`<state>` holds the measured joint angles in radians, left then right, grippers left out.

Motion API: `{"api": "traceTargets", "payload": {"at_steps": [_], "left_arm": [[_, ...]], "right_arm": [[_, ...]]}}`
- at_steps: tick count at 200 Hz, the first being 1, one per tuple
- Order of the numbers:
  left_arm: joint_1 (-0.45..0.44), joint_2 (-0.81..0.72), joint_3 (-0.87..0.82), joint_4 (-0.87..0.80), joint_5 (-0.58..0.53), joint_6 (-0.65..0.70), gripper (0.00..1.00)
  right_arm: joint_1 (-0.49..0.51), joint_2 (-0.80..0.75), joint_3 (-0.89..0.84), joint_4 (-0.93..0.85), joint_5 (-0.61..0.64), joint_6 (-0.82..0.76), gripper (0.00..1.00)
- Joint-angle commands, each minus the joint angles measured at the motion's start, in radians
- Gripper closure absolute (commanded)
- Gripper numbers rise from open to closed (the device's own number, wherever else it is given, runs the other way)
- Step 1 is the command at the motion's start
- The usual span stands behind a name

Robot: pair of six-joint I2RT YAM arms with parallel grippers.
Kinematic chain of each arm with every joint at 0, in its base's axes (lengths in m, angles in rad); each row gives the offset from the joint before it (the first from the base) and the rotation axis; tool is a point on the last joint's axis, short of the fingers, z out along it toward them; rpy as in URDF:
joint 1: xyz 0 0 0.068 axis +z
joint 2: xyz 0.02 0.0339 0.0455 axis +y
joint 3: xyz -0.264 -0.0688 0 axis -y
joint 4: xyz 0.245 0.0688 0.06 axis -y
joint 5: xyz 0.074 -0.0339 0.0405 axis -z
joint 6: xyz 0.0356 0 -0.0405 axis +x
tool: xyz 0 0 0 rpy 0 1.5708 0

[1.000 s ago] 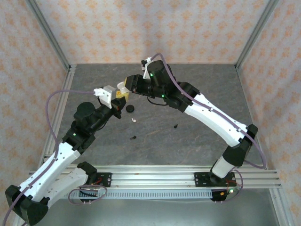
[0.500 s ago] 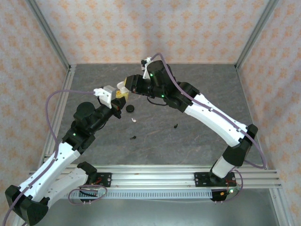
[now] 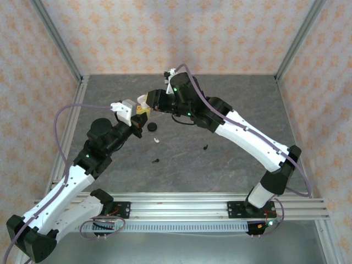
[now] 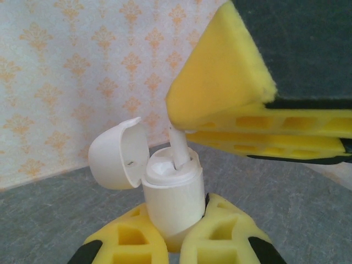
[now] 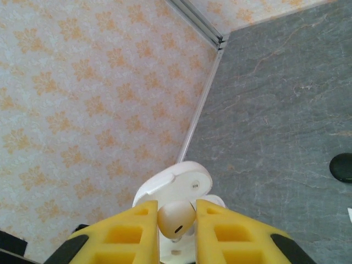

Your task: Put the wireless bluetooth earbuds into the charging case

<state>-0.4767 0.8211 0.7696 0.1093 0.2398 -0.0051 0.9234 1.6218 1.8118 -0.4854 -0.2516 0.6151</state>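
Note:
My left gripper [image 4: 175, 236] is shut on the body of a white charging case [image 4: 173, 198], held upright with its lid [image 4: 118, 154] flipped open to the left. Right above it, my right gripper [image 5: 177, 225] is shut on a white earbud [image 5: 176, 218]. The earbud's stem [image 4: 179, 148] points down and dips into the case's open top. In the top view the two grippers meet at the back left of the table, near the case [image 3: 142, 108]. Another white earbud [image 3: 157, 140] and two black earbuds [image 3: 205, 147] [image 3: 156, 160] lie on the grey table.
A small black case [image 3: 152, 127] sits on the table just right of the left gripper and shows at the right edge of the right wrist view [image 5: 342, 166]. The patterned back wall and a metal frame post [image 3: 60, 49] stand close behind the grippers.
The right gripper has stayed in place over the case in the left gripper. Everything on the table has stayed put.

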Motion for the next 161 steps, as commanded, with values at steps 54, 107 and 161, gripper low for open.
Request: {"api": "traceTargets", "payload": {"at_steps": [54,107,161], "left_arm": [[0.006,0.007,0.067,-0.004,-0.061,0.042,1.0],[0.006,0.016,0.069,0.0,-0.054,0.039,1.0],[0.006,0.01,0.073,-0.011,-0.026,0.038,1.0]], "right_arm": [[0.033,-0.014,0.031,-0.082,0.016,-0.058,0.75],[0.03,0.0,0.106,-0.113,-0.014,-0.059,0.57],[-0.04,-0.016,0.185,-0.118,-0.121,0.002,0.46]]}}
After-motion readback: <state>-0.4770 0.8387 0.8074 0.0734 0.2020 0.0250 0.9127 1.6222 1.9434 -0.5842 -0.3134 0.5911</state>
